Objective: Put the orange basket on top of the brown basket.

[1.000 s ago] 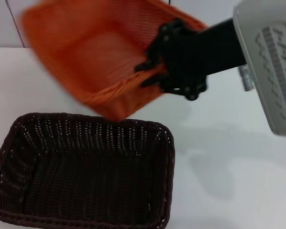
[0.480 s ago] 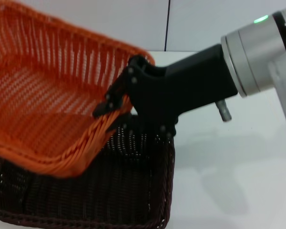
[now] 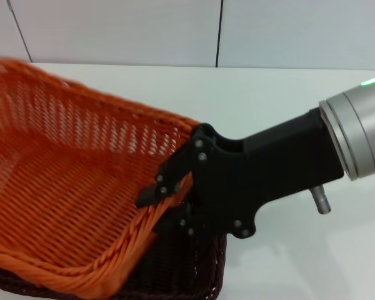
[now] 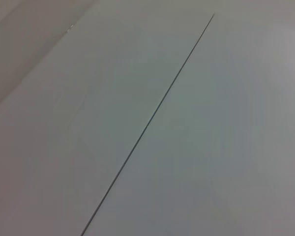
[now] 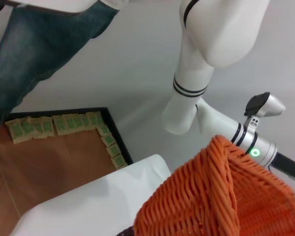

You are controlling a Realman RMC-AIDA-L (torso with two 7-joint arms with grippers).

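Note:
The orange basket (image 3: 69,187) hangs tilted, its left and front part low over the brown basket (image 3: 203,278). Only the brown basket's front rim and right corner show beneath it. My right gripper (image 3: 170,201) is shut on the orange basket's right rim, one finger inside and one outside. The orange basket's rim also fills the lower corner of the right wrist view (image 5: 226,196). Whether the two baskets touch is hidden. My left gripper is out of view; the left wrist view shows only a plain white surface.
The white table (image 3: 287,106) stretches behind and to the right of the baskets, with a white wall (image 3: 112,31) at the back. The right wrist view shows the robot's white body (image 5: 206,59) and a floor tray (image 5: 59,147) beyond the table edge.
My right arm has come nearer at about the same height, carrying the orange basket from behind the brown basket to over it, so it now covers most of the brown basket.

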